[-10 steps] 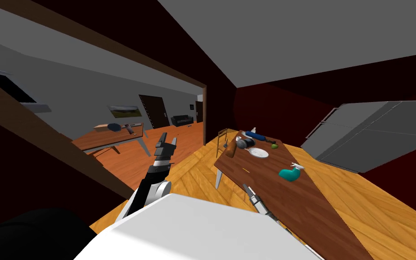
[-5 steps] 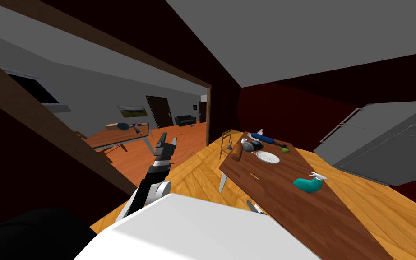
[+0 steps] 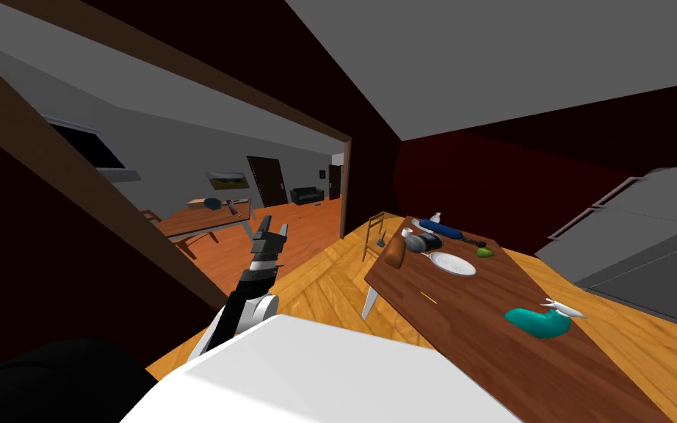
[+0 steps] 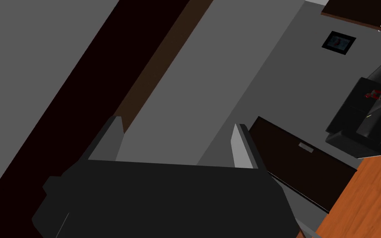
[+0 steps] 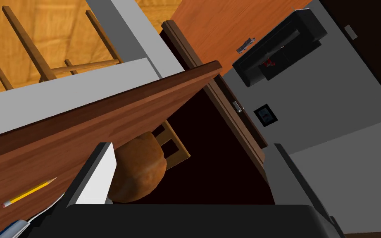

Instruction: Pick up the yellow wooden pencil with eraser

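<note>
A thin yellow pencil (image 3: 427, 297) with an eraser end lies on the dark wooden table (image 3: 476, 345) near its left edge, ahead and to my right. In the right wrist view the pencil (image 5: 28, 192) rests on the tabletop (image 5: 82, 136) just beside one finger (image 5: 98, 173). My right gripper (image 5: 194, 173) is open and holds nothing, with a brown loaf (image 5: 138, 173) between it and the table's end. My left gripper (image 3: 274, 226) is raised over the floor to the table's left, also open (image 4: 177, 136).
On the table stand the brown loaf (image 3: 394, 253), a white plate (image 3: 453, 263), a dark pot (image 3: 424, 242), a blue object (image 3: 440, 226), a green object (image 3: 484, 252) and a teal spray bottle (image 3: 542, 322). A wooden chair (image 3: 374, 233) stands at its far end. Grey cabinets (image 3: 645, 242) line the right.
My head view has swung, so the table has slid right and looms larger. My right forearm has slipped down behind the chest edge. The left arm holds its pose.
</note>
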Robot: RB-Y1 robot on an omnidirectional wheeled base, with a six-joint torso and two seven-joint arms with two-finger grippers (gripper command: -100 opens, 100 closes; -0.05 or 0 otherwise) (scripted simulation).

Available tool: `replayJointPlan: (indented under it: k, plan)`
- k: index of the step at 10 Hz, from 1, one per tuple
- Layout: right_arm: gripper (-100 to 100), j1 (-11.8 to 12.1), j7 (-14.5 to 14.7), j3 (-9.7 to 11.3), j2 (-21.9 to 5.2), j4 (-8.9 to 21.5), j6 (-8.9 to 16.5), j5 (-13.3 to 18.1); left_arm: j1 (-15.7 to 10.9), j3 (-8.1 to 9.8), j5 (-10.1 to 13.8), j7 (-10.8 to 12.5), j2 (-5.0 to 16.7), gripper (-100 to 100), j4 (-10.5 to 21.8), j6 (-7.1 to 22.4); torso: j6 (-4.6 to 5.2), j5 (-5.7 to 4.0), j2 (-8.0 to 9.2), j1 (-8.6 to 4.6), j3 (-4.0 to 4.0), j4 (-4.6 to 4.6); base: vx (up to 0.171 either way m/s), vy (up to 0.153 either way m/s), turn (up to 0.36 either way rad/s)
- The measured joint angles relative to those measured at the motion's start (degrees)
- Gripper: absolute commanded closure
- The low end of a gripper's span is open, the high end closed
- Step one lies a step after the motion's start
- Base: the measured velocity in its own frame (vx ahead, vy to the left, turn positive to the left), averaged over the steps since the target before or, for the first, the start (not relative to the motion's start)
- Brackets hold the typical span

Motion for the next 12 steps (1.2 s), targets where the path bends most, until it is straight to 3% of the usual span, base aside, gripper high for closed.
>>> replayJointPlan:
  k: [2, 4, 6, 7, 8, 10, 12]
  plan:
    - [-100, 0.9, 1.1, 0.4, -2.0, 4.1, -0.7, 1.6, 0.0, 0.0, 0.0, 0.0, 0.0, 0, 0.0, 0.0, 0.0, 0.03, -0.08, 0.1, -0.05, -0.02, 0.087, 0.094, 0.122]
    - [-100, 2.5, 1.6, 1.0, -4.4, 5.5, 0.0, 3.3, 0.0, 0.0, 0.0, 0.0, 0.0, 0, 0.0, 0.0, -0.01, 0.03, -0.16, 0.08, -0.1, -0.03, 0.057, 0.053, 0.022]
    - [-100, 2.4, 2.8, 1.3, -5.1, 9.9, -1.3, 4.3, 0.0, 0.0, 0.0, 0.0, 0.0, 0, 0.0, 0.0, -0.04, 0.0, -0.01, -0.01, 0.0, 0.01, 0.051, 0.062, 0.125]
    - [-100, 3.3, 3.1, 1.6, -5.8, 10.0, -0.7, 5.0, 0.0, 0.0, 0.0, 0.0, 0.0, 0, 0.0, 0.0, 0.0, 0.01, -0.02, 0.01, -0.01, 0.0, 0.028, 0.023, -0.021]
    - [-100, 2.7, 3.1, 1.9, -5.8, 11.3, -0.4, 5.3, 0.0, 0.0, 0.0, 0.0, 0.0, 0, 0.0, 0.0, 0.0, -0.02, 0.04, -0.1, 0.02, 0.01, 0.08, 0.05, 0.124]
    - [-100, 1.5, 4.9, 2.9, -7.9, 18.6, -2.1, 7.6, 0.0, -0.01, 0.0, 0.0, 0.0, 0, 0.0, 0.0, -0.07, 0.03, -0.25, 0.13, -0.14, -0.04, 0.111, 0.099, 0.198]
    - [-100, 4.0, 5.5, 3.7, -9.8, 19.4, -0.6, 9.6, 0.0, 0.0, 0.0, 0.0, 0.0, 0, 0.0, 0.0, -0.02, 0.03, -0.2, 0.1, -0.11, -0.04, 0.088, 0.065, 0.087]
